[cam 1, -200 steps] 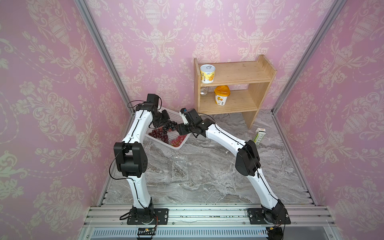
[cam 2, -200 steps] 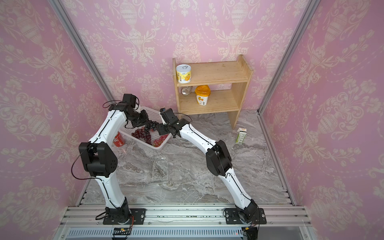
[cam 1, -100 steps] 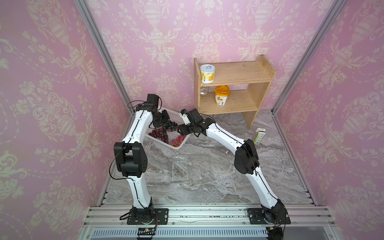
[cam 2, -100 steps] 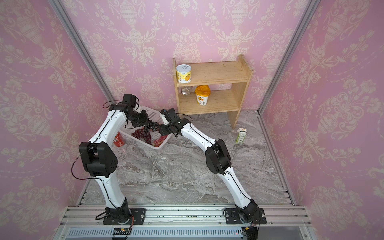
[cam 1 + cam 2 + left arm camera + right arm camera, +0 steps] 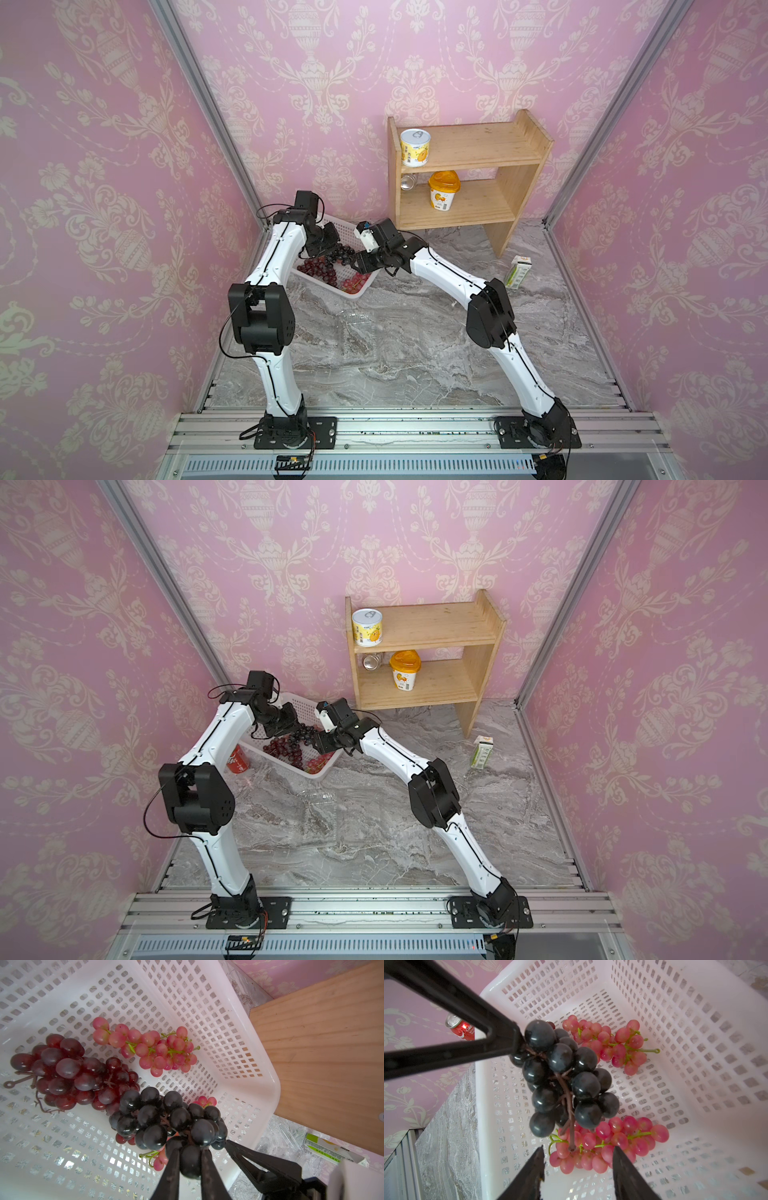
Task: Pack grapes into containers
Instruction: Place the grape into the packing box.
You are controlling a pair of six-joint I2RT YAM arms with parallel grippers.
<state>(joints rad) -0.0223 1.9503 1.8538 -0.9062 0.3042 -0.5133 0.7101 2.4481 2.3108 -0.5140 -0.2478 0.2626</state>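
Black grapes (image 5: 158,1118) hang over the white basket (image 5: 270,1084), your left gripper (image 5: 189,1147) clamped on one end berry (image 5: 190,1160), which could tear free. Your right gripper (image 5: 578,1153), jaws apart around the stem (image 5: 571,1126), may close beside it. The clear container (image 5: 357,332) lies just outside the basket.
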